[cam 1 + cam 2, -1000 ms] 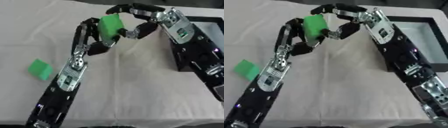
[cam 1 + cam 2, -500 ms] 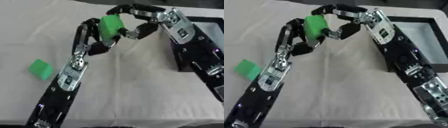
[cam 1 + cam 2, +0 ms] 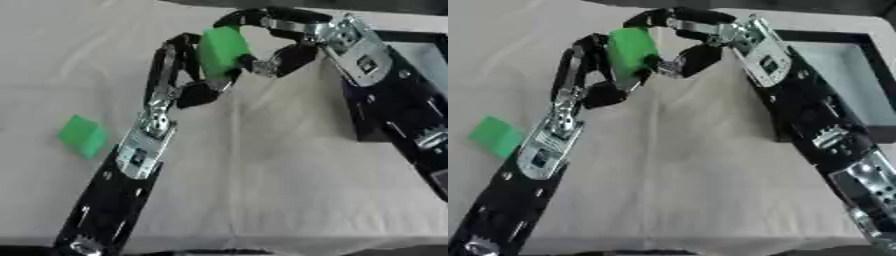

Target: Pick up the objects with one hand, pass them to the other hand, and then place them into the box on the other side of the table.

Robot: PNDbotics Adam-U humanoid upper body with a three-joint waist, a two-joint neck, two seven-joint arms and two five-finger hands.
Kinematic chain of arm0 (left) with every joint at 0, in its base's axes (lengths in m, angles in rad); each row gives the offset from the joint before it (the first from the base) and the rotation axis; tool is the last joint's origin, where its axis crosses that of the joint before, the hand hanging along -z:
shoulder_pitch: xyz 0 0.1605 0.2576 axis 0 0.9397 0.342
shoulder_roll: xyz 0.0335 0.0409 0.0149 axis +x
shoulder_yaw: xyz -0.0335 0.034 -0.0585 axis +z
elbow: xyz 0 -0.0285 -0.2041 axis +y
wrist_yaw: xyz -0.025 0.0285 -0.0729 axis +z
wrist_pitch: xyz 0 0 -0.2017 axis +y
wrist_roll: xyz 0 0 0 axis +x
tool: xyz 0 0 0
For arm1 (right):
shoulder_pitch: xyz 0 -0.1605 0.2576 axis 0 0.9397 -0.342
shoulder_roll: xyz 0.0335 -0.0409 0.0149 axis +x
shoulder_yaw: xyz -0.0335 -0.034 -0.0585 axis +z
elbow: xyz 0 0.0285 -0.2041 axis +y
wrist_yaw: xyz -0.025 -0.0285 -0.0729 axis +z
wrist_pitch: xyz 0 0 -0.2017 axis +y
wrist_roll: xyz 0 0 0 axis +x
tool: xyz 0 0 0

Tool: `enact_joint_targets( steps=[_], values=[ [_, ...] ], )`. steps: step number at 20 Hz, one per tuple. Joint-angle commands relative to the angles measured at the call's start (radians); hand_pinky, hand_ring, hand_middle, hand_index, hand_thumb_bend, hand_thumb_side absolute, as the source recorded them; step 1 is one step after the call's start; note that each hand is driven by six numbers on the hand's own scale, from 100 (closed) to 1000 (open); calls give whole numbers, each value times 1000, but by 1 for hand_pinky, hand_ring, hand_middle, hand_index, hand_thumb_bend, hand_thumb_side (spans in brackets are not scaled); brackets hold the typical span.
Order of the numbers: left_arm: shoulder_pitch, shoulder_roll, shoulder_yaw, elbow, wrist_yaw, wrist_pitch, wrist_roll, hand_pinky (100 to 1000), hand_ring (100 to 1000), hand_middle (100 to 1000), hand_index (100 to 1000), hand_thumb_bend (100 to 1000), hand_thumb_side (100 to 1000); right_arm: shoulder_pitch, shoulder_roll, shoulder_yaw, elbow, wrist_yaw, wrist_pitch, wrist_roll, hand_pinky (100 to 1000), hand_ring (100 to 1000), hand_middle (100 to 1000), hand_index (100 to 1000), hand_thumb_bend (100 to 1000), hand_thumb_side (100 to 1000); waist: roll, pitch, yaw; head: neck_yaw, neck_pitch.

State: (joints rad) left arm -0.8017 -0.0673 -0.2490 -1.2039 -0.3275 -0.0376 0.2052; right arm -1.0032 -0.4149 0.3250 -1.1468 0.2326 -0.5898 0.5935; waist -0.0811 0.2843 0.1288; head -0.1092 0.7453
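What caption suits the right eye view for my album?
The left hand grips a green block mid-handover, the right hand still open at it; a second block waits.

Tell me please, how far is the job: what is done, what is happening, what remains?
Done: nothing shows inside the box as far as visible. In hand: the green block is held up by the left hand curled round it, with the right hand held open to it from the other side. Left: finishing the pass, placing it in the box, then the second green block lying on the table.
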Motion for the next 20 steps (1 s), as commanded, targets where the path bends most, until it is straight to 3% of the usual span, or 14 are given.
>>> enact_joint_targets(
  steps=[1,14,20],
  values=[
    [-25,-1,8,-13,-3,-4,6,356,259,218,396,100,119,-12,-35,10,-15,-11,-317,313,1000,994,958,1000,174,483,2,-15,-4,3,4],
    [-30,3,15,-15,21,-5,20,349,241,190,384,100,121,-4,-44,49,-51,-24,-317,313,1000,999,968,1000,229,401,-1,-14,-7,3,5],
    [-28,2,10,-16,37,-21,13,349,241,189,384,100,122,-2,-44,19,-37,-21,-317,313,1000,978,936,1000,224,378,-1,-12,-8,2,5]
  ],
)
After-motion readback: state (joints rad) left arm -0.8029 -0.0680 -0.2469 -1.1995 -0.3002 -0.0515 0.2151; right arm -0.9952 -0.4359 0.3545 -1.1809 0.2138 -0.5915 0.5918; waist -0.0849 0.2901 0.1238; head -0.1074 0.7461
